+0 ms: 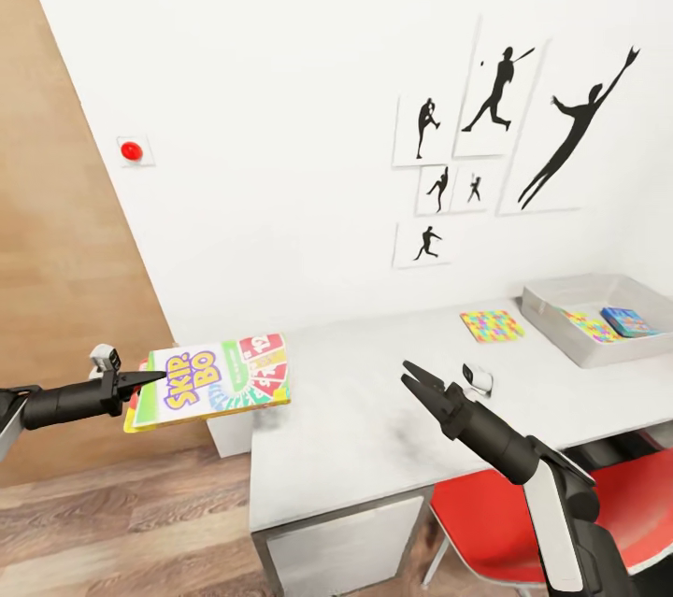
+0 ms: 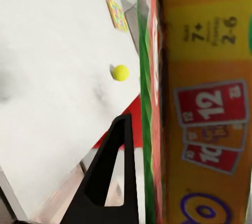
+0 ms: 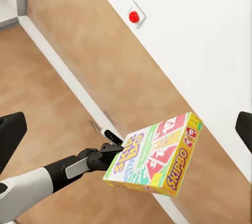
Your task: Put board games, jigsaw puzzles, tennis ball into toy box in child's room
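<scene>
skip-bo box held out past the table's end

the left gripper (image 1: 154,379) is clamped on one edge of the skip-bo board game (image 1: 217,380), which sticks out flat beyond its fingertips, over the table (image 1: 355,429) corner. the right gripper (image 1: 414,378) hangs over the table with jaws spread, grasping nothing. further beyond it stands the toy box (image 1: 570,335), with a jigsaw puzzle (image 1: 492,325) lying just beside that. from the left wrist, the tennis ball (image 2: 120,72) lies on the table ahead of the fingers
</scene>
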Motion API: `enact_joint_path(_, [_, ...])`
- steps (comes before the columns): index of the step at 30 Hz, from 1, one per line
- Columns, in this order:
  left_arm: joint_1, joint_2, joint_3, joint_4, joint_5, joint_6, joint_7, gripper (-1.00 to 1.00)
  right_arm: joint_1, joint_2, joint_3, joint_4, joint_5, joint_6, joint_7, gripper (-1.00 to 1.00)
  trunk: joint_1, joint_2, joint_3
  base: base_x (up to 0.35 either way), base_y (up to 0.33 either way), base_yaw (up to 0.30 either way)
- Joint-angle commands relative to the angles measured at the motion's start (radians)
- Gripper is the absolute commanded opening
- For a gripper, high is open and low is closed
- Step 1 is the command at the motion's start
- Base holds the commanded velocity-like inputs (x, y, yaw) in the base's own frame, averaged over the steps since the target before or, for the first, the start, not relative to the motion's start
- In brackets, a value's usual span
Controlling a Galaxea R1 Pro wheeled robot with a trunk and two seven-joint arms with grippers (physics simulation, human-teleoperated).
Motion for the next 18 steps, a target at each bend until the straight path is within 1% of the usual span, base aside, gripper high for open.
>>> enact_joint_path(1, [-0.001,0.000,0.000,0.000,0.000,0.009,-0.004,-1.00,-0.001,0.001,-0.002,0.000,-0.003,0.008,0.002,1.00,0.000,-0.002,-0.001,-0.269,-0.071,-0.193])
enact_joint_path(6, [0.000,0.000,0.000,0.000,0.000,0.003,-0.004,-1.00,-0.001,0.001,-0.002,0.000,-0.003,0.008,0.002,1.00,0.000,-0.002,0.007,-0.095,-0.025,-0.199])
enact_joint_path(18, [0.000,0.001,0.001,-0.001,0.001,-0.011,-0.004,-1.00,-0.001,0.000,-0.002,0.000,-0.003,0.008,0.002,1.00,0.000,-0.002,0.024,-0.006,-0.002,-0.207])
